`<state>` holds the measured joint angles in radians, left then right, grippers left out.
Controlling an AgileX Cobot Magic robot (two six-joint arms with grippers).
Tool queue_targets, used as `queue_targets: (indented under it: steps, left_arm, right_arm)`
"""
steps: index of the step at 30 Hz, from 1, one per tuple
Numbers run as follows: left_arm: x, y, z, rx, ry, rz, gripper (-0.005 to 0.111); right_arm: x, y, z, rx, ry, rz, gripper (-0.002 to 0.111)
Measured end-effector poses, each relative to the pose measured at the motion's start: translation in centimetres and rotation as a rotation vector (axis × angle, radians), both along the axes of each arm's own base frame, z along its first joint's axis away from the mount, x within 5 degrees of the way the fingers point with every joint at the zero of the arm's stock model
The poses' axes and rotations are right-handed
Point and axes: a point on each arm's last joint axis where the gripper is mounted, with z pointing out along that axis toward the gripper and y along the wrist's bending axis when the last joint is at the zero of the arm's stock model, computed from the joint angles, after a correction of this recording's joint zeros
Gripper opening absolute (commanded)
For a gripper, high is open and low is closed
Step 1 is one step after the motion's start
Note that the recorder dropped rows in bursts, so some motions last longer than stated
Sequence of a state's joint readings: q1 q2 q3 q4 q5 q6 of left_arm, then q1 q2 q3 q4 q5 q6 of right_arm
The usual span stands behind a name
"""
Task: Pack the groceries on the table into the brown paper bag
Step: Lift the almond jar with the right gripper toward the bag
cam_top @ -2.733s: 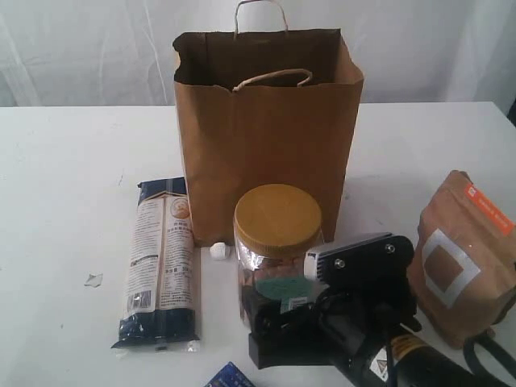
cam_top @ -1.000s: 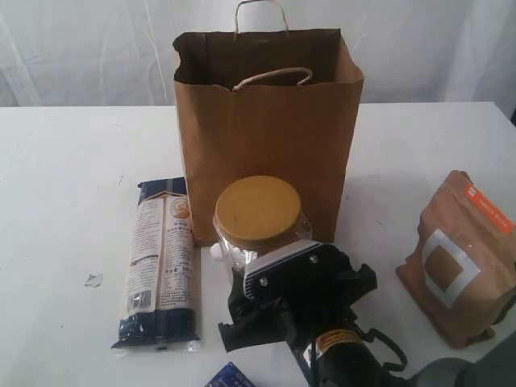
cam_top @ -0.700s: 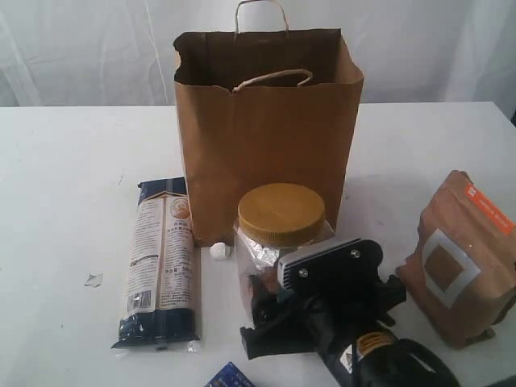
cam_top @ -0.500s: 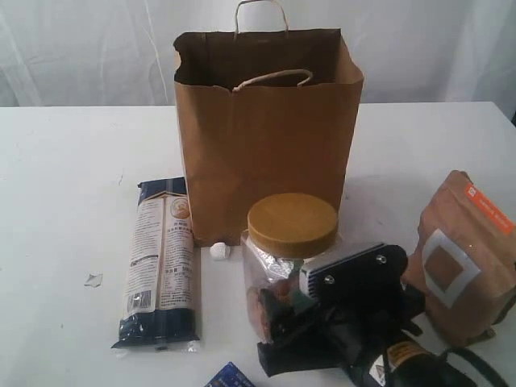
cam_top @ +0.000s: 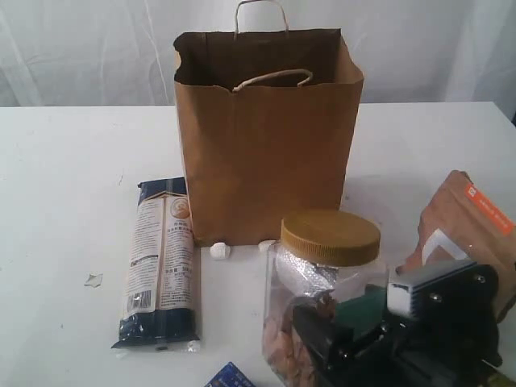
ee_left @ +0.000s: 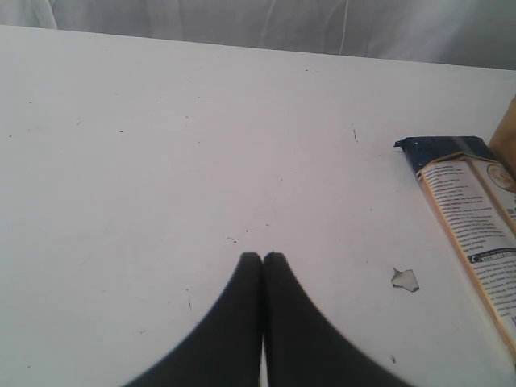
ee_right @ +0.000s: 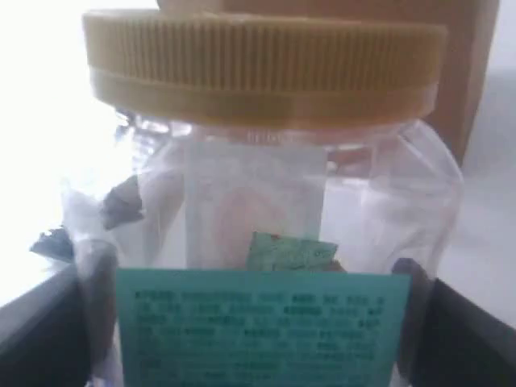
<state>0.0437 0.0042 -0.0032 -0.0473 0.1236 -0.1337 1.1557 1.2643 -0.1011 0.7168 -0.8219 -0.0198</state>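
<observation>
Exterior: right hand [cam_top: 343, 337] clamps the tan-lidded jar [cam_top: 322, 282] around the middle of its body, near the table's [cam_top: 64, 177] near edge, in front of the brown paper bag [cam_top: 266, 153]. The bag's rim is high, so a short lift could topple it.
Left wrist: left hand [ee_left: 263, 262] closed, empty.
Right wrist: smooth clear plastic between the fingers [ee_right: 48, 339]; it may slip.

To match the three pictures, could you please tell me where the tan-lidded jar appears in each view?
Exterior view: the tan-lidded jar, low and right of centre, before the brown paper bag.
Left wrist view: not in it.
Right wrist view: it fills the picture, clamped in the right gripper.
Shared landmark: the bag behind the jar.
</observation>
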Motion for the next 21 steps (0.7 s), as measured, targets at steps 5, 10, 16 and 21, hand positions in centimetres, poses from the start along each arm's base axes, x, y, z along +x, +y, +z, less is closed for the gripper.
queue_targets:
  steps: [5,10,16,21]
  left_arm:
    - [0.0,0.0,0.0,0.000,0.000,0.000,0.000]
    - [0.0,0.0,0.0,0.000,0.000,0.000,0.000]
    - [0.0,0.0,0.0,0.000,0.000,0.000,0.000]
    - [0.0,0.0,0.0,0.000,0.000,0.000,0.000]
  right_arm:
    - [-0.7,-0.9,1.8,0.117,-0.019,0.027,0.000]
    - [-1.3,-1.6,3.1,0.198,-0.026,0.052,0.000]
    - [-2.1,-2.6,6.1,0.363,-0.084,0.092,0.000]
    - [-2.4,-0.4,12.1,0.333,-0.211,0.258,0.000]
